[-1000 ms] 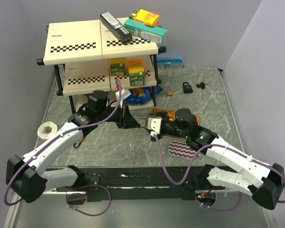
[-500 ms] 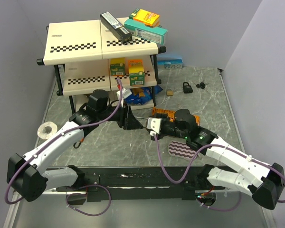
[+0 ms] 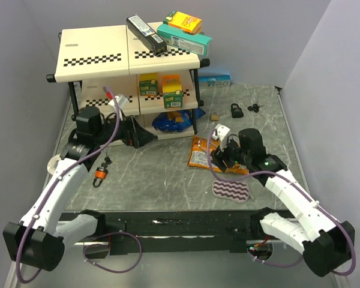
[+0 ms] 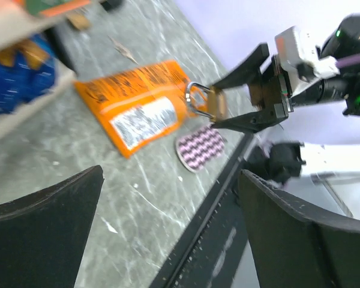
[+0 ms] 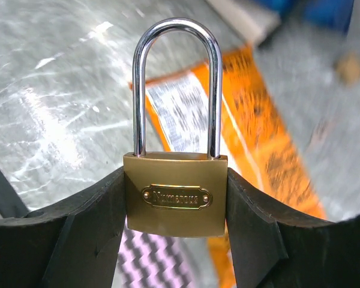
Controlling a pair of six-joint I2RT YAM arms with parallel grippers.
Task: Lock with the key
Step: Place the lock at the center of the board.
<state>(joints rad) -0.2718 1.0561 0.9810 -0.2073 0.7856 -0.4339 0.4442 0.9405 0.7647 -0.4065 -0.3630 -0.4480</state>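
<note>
Our right claw (image 4: 219, 103) pinched the brass padlock (image 5: 175, 195) by its sides, shackle outward, near the orange packet (image 3: 199, 151). Our left claw (image 4: 168, 222) stood wide and empty, nearer the shelf (image 3: 96, 60). With so slim a grip, we judged a key's push could twist the padlock loose.

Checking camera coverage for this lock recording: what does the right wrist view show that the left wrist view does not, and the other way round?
Only right wrist: the nameplate on the brass padlock, and both shackle legs seated in its body. Only left wrist: the left gripper, open and empty; the right gripper seen from outside; a blue bag. Both: the padlock clamped, the orange packet, the purple patterned pad.
</note>
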